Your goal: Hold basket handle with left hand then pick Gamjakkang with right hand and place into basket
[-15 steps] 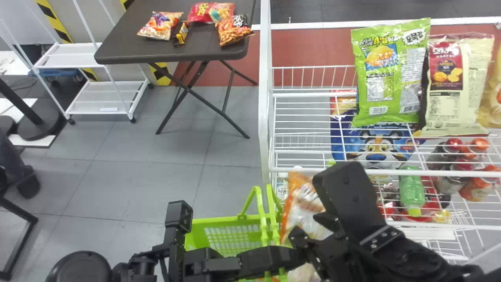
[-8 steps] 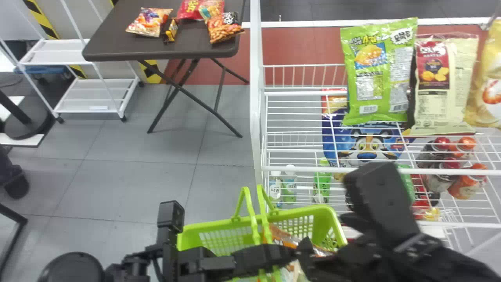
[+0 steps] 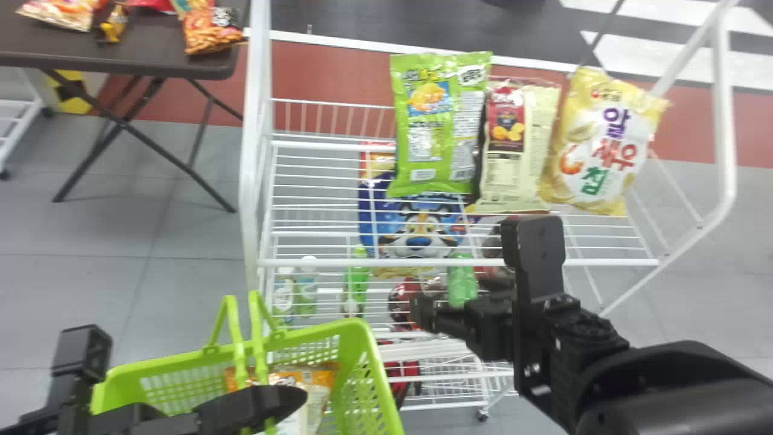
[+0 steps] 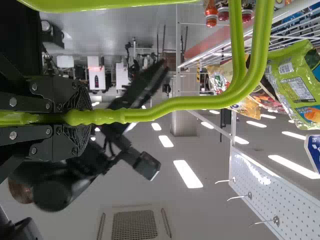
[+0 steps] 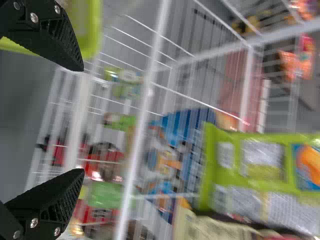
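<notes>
My lime-green basket (image 3: 351, 338) sits with its twin handles (image 3: 258, 344) raised above slotted walls, and in it lies my Gamjakkang (image 3: 315, 386) (a glossy orange-and-white bag), partly hidden behind the handles.

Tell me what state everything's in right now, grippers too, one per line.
Left gripper, closed on the handle
Right gripper, open, empty
Basket handle, raised
Basket, upright, loaded
Orange-edged bag, inside the basket
Green bag, on the rack
Folding table, legs unfolded
</notes>
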Controlling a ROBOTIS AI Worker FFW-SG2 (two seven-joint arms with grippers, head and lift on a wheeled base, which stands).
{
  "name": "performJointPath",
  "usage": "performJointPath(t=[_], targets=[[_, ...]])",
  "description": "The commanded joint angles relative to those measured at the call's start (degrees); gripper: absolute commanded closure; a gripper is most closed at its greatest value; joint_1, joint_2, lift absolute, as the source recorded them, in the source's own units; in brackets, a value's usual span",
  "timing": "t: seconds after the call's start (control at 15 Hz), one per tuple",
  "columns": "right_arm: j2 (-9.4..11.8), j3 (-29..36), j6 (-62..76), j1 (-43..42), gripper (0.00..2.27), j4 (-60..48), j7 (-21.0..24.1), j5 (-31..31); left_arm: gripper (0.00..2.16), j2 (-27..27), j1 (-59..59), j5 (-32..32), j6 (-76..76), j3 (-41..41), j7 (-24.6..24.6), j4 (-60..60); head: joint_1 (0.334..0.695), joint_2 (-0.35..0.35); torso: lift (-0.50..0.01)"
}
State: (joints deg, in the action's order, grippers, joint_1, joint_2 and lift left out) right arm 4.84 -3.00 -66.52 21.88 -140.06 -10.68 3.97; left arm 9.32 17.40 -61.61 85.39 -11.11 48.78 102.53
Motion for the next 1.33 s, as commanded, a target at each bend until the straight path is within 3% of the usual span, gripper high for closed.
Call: performJointPath(t=[0.0, 0.13, 0.6, 0.8, 1.27], targets=[[-0.45, 5.63, 15.06, 1.23, 0.08, 2.78, -0.13, -4.76, 2.15, 0.00, 0.18, 0.00, 0.00, -0.22, 0.08, 0.04, 0.695, -0.247, -0.017], [-1.33, 8.36, 30.53, 3.34, 0.08, 6.82, -1.01, -5.82, 2.15, -0.17, 0.18, 0.00, 0.00, -0.22, 0.00, -0.05, 0.695, -0.262, -0.017], [-3.26, 11.34, 56.89, 8.18, 0.08, 20.44, -4.09, -8.72, 2.15, -0.35, 0.01, 0.17, 0.00, -0.05, -0.18, -0.40, 0.695, -0.311, -0.017], [-4.89, 13.01, 67.44, 8.88, 0.08, 25.89, -8.48, -9.77, 2.15, -0.35, 0.01, 0.17, 0.00, -0.14, -0.18, -0.40, 0.695, -0.320, -0.017], [-4.89, 12.93, 74.12, 11.52, 0.08, 28.44, -10.15, -9.86, 2.15, -0.35, -0.08, 0.09, 0.18, -0.05, -0.09, -0.40, 0.695, -0.343, -0.017]])
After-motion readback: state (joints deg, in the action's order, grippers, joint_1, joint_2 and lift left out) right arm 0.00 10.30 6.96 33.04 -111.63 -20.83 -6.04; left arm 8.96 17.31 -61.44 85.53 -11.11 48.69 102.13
